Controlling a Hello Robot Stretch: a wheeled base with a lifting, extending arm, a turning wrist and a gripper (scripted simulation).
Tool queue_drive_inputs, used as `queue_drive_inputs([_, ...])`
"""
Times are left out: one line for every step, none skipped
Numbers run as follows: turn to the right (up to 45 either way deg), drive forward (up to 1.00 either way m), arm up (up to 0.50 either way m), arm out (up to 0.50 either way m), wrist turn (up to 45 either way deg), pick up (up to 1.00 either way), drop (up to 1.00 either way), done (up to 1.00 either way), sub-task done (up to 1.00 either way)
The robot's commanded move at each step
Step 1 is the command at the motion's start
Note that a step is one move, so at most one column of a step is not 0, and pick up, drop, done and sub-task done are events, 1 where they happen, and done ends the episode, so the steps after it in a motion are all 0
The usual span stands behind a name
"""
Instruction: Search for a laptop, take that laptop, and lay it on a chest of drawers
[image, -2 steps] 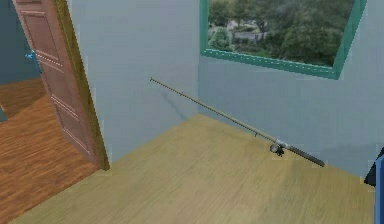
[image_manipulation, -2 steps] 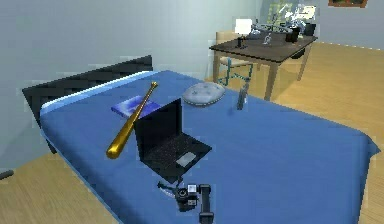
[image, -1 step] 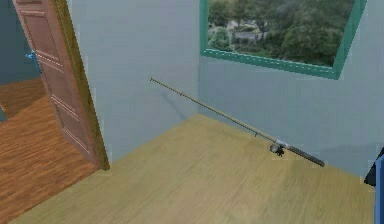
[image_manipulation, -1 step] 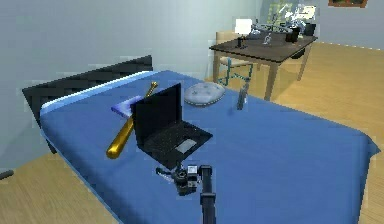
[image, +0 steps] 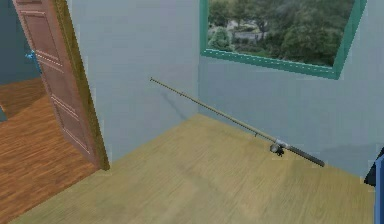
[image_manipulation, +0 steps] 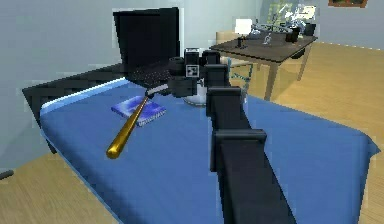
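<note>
Now, claw (image_manipulation: 160, 90) at far end of arm (image_manipulation: 235, 150), above blue bed (image_manipulation: 310, 150). Task's laptop (image_manipulation: 147, 40), lid up and screen dark, stands on bed just behind claw; contact cannot be told. Claw's spread cannot be told, nor whether it holds anything. Just beside claw, nearer camera: yellow bat (image_manipulation: 128, 130) and flat blue book (image_manipulation: 140, 108) on bed. Well beyond claw: dining table (image_manipulation: 262, 48).

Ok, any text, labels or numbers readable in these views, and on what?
None can be read.
Laptop: screen dark, no text.
Blue book: cover print too small to read.
White squares: black marks, not letters.
</note>
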Motion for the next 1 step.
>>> queue_drive_inputs([0.0,0.0,0.0,0.0,-45.0,0.0,0.0,0.0,0.0])
